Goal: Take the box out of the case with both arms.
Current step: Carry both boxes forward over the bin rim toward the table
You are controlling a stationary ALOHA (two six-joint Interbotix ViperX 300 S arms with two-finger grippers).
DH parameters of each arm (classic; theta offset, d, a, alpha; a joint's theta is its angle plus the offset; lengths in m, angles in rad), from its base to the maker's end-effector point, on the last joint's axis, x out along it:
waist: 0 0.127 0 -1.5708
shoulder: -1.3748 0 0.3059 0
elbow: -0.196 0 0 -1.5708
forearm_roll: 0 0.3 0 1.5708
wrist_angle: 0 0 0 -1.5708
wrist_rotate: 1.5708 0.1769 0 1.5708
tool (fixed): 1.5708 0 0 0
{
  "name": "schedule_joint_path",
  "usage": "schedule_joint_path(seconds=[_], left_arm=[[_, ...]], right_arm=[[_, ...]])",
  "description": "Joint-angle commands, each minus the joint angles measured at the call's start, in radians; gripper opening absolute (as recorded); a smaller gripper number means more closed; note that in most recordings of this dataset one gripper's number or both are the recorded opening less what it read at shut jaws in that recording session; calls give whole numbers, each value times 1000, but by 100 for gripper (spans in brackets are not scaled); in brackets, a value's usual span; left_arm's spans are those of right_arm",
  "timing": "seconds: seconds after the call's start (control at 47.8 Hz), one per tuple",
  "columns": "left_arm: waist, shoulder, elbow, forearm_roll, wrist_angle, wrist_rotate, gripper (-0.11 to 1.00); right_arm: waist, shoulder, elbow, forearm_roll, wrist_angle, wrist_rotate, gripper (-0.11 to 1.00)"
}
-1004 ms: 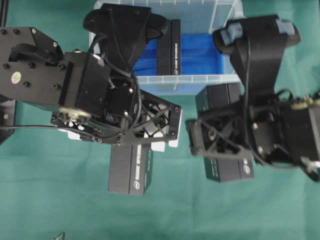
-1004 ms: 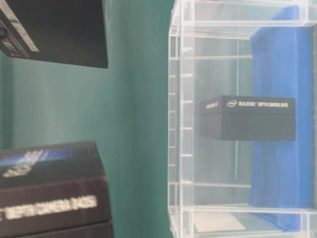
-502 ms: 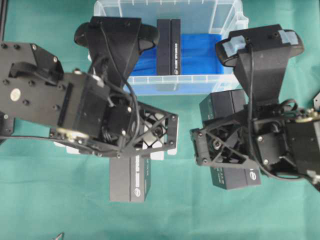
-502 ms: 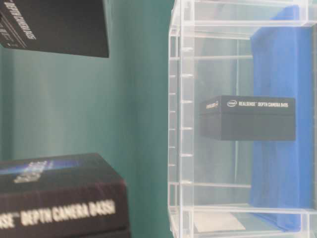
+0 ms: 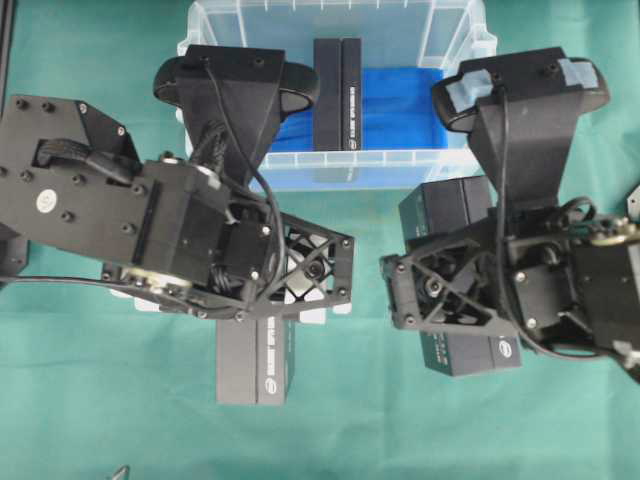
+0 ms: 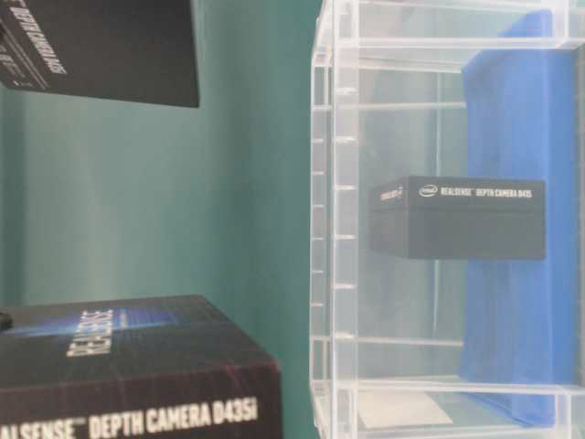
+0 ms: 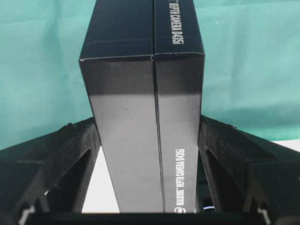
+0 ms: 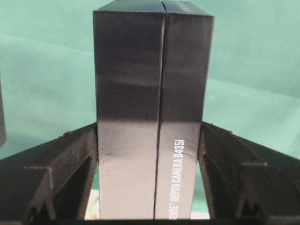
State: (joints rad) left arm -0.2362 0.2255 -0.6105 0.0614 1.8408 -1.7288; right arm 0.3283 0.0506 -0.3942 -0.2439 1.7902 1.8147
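The clear case [image 5: 380, 160] stands at the back centre with a blue sheet [image 5: 400, 105] on its bottom. One black box [image 5: 337, 95] stands on edge inside it and also shows through the wall in the table-level view [image 6: 457, 217]. My left gripper [image 5: 275, 310] is shut on a second black box [image 5: 252, 365], in front of the case. In the left wrist view the box [image 7: 145, 117] sits between both fingers [image 7: 75, 154]. My right gripper [image 5: 450, 300] is shut on a third black box [image 5: 470, 350], which the fingers [image 8: 229, 159] squeeze [image 8: 150, 117].
Green cloth [image 5: 400, 430] covers the table. A white sheet [image 5: 130, 292] lies on the cloth under the left gripper. Both arms' black housings hang over the case's front corners. The two held boxes [image 6: 101, 46] [image 6: 137, 375] show left of the case wall [image 6: 334, 229] in the table-level view.
The left arm shifted and its box moved a little toward the front. The right gripper turned and settled early, then stayed still. The box in the case has not moved.
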Motion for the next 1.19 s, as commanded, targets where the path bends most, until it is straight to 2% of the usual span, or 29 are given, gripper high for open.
schedule_joint_path(seconds=[0.0,1.171], left_arm=[[-3,-43,-11,5,-3,-2,63],[-2,-51,5,5,-5,-3,63]], right_arm=[[3,-14,-25,-9,3,0,65],[3,-15,-15,-18,3,0,65]])
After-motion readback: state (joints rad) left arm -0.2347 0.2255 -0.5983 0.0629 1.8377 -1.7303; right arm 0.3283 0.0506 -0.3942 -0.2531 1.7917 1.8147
